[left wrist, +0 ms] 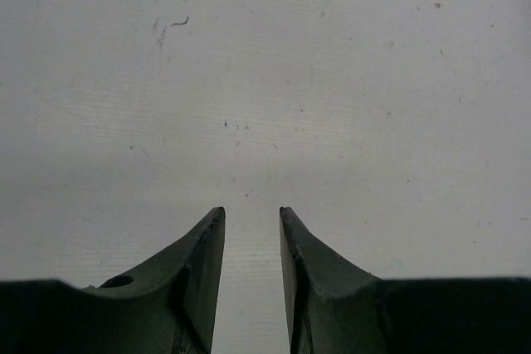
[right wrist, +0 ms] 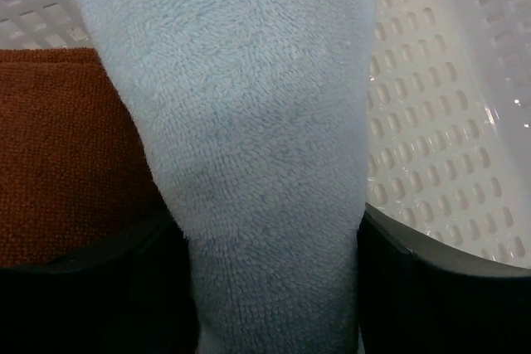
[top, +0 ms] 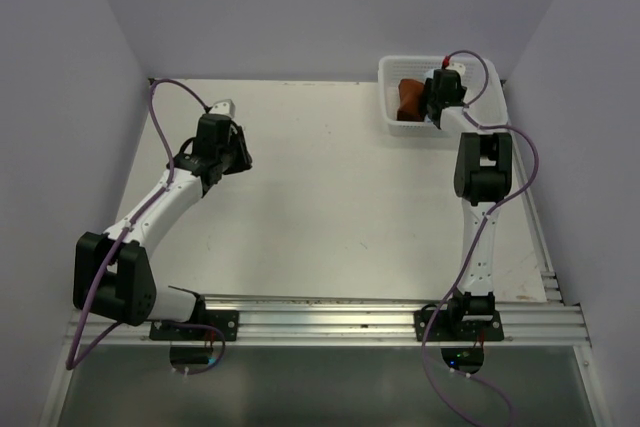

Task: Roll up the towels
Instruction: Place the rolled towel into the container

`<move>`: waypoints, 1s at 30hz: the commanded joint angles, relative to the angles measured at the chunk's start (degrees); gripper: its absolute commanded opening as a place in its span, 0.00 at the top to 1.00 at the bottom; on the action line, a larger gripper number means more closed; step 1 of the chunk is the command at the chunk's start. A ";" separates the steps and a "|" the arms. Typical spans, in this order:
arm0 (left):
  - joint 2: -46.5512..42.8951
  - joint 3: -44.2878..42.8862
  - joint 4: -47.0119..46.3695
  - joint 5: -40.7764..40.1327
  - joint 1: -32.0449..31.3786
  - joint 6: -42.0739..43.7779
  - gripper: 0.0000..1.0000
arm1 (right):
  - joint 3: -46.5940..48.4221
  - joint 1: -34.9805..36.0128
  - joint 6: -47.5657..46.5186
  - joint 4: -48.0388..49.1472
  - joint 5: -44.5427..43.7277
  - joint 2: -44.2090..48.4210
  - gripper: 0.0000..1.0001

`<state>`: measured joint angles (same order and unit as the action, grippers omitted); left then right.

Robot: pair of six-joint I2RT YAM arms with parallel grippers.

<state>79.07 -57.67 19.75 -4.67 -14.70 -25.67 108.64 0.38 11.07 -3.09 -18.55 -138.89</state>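
Observation:
The light blue towel [right wrist: 249,80] fills the right wrist view and lies between the dark fingers of my right gripper [right wrist: 270,230]. Its jaws stand wide apart, one on each side of the cloth. The rust brown-red towel [right wrist: 66,155] lies right beside it on the left, inside the white mesh basket [right wrist: 440,138]. From above, my right gripper [top: 437,107] reaches down into the basket [top: 400,65], with the rust towel [top: 408,97] to its left. My left gripper [left wrist: 251,210] hovers over bare table with a narrow gap and nothing between its fingers; from above the left gripper [top: 238,157] is at the left.
The basket stands at the table's back right corner, against the right wall. Grey walls close in the table on the left, back and right. An aluminium rail [top: 330,317] carrying both arm bases runs along the near edge.

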 commanded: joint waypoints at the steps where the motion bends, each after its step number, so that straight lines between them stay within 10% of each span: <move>1: -0.14 -0.95 -2.52 1.85 0.46 1.33 0.63 | 1.75 -0.12 0.35 -0.33 -0.61 4.06 0.29; 17: -1.72 -0.69 -2.96 4.23 0.55 1.06 0.63 | -4.48 -0.12 0.36 2.82 -0.18 14.51 0.25; 30: -3.57 -0.34 -3.14 3.70 0.55 1.33 0.63 | -32.48 1.99 -5.78 40.10 0.97 25.06 0.02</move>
<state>77.87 -57.67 19.31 -1.26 -14.63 -25.69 83.07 0.89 9.17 19.64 -18.28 -118.52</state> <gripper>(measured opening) 0.369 0.936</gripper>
